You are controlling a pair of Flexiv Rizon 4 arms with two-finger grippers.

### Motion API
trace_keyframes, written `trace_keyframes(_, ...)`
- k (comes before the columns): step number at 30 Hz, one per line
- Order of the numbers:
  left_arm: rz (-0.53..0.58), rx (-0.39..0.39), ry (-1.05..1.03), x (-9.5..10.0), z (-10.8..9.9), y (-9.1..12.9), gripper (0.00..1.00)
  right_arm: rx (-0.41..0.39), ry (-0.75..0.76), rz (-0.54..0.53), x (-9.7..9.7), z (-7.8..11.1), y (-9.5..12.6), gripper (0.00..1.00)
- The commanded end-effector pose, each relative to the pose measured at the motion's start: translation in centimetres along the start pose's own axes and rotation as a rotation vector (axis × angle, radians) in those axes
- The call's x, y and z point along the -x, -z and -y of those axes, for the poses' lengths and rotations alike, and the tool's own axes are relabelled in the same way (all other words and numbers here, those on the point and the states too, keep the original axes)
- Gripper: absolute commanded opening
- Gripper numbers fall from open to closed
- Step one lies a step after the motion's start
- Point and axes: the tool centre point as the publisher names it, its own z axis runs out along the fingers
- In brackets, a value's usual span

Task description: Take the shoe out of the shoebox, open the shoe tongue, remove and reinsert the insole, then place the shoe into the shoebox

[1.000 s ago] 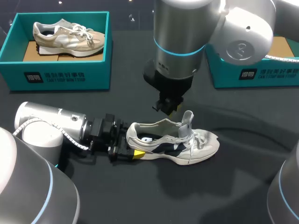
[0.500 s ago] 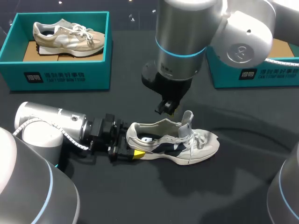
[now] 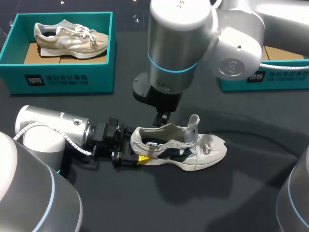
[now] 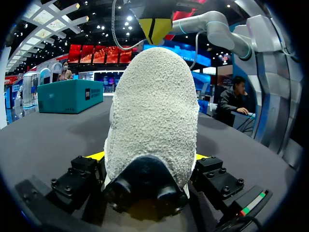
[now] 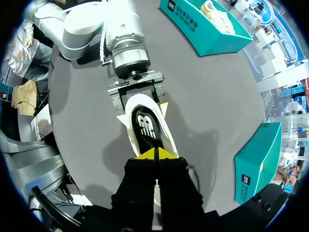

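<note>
Lying heel-first, pinched in the left gripper (image 3: 136,152), the shoe (image 3: 179,147); right gripper (image 5: 155,154) tips pressed together just above its opening.

shoe (image 3: 179,146): white and navy | shoebox (image 3: 102,79): teal | table (image 3: 231,193): black

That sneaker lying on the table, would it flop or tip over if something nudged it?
Probably not tip: the shoe sits flat and low, with the left jaws clamping its heel. The upright tongue and loose laces look soft, so likely floppy.
</note>
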Motion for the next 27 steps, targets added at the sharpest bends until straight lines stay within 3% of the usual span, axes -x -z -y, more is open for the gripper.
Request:
trace_keyframes(1,0.000,0.001,0.000,0.3,-0.2,0.0,0.00,0.006,-0.001,0.003,-0.3,0.0,-0.6,0.00)
trace_keyframes(12,0.000,0.001,0.000,0.3,-0.2,0.0,0.00,0.006,-0.001,0.003,-0.3,0.0,-0.6,0.00)
trace_keyframes(19,0.000,0.001,0.000,0.3,-0.2,0.0,0.00,0.012,0.046,-0.022,-0.4,-0.2,-3.7,0.00)
trace_keyframes(27,0.000,0.001,0.000,0.3,-0.2,0.0,0.00,0.053,0.062,-0.031,-1.0,0.3,-5.5,0.00)
